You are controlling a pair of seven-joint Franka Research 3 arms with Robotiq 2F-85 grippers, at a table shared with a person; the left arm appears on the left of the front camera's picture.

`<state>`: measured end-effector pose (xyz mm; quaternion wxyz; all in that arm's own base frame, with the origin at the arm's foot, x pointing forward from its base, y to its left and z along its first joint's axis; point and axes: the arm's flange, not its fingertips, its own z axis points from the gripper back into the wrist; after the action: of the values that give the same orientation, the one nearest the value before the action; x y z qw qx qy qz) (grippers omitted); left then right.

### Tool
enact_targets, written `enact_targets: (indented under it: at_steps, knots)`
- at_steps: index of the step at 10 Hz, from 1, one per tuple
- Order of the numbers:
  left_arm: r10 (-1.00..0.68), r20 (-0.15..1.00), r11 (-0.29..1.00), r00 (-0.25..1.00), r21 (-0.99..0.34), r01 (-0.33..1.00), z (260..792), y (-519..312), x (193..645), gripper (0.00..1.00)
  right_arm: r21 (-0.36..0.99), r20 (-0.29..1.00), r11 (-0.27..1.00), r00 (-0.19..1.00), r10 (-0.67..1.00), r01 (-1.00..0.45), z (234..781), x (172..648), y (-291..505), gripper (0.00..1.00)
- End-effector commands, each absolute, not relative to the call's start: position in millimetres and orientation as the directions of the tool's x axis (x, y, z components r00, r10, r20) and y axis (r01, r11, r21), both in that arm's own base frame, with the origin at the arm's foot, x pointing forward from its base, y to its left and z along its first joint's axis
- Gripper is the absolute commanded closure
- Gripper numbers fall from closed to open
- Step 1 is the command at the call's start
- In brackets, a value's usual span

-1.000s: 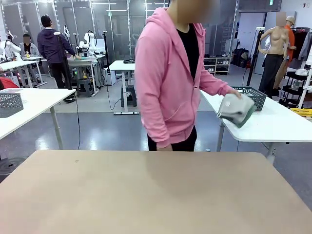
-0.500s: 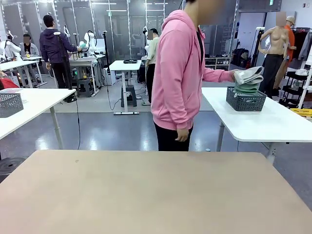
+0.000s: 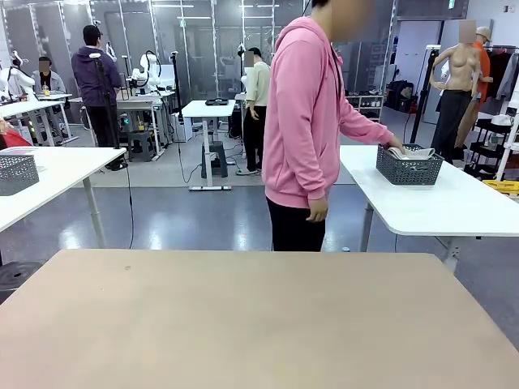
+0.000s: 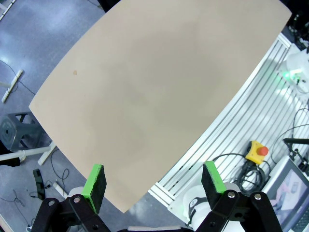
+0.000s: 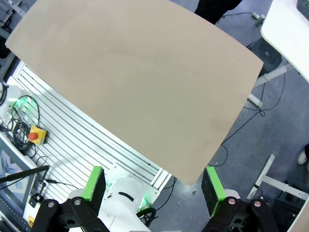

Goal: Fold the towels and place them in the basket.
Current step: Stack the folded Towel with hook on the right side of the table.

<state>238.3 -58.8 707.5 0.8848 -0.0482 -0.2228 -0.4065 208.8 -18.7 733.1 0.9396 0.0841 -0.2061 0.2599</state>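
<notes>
Towels (image 3: 411, 152) inside wire-mesh basket (image 3: 409, 168)

1 dark wire basket (image 3: 409, 166) on the side table; 1 pale towel bundle (image 3: 411, 152) in it.

Front camera looks level across the table (image 3: 243, 316); both wrist cameras look down on it.
</notes>
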Motion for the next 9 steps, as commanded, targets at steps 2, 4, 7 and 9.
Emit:
enact_targets:
  at_steps: [2,4,7,9]
  knots:
    - [-0.7,0.433,0.665,0.568,0.105,0.739,706.8,-58.0,237.5,0.0,0.034,0.416,0.85,0.78,0.467,-0.526,732.4,208.2,-20.4,0.0]
    - [-0.7,0.433,0.665,0.568,0.105,0.739,706.8,-58.0,237.5,0.0,0.034,0.416,0.85,0.78,0.467,-0.526,732.4,208.2,-20.4,0.0]
    - [-0.7,0.433,0.665,0.568,0.105,0.739,706.8,-58.0,237.5,0.0,0.034,0.416,0.85,0.78,0.467,-0.526,732.4,208.2,-20.4,0.0]
    - [-0.7,0.433,0.665,0.568,0.105,0.739,706.8,-58.0,237.5,0.0,0.034,0.416,0.85,0.78,0.467,-0.526,732.4,208.2,-20.4,0.0]
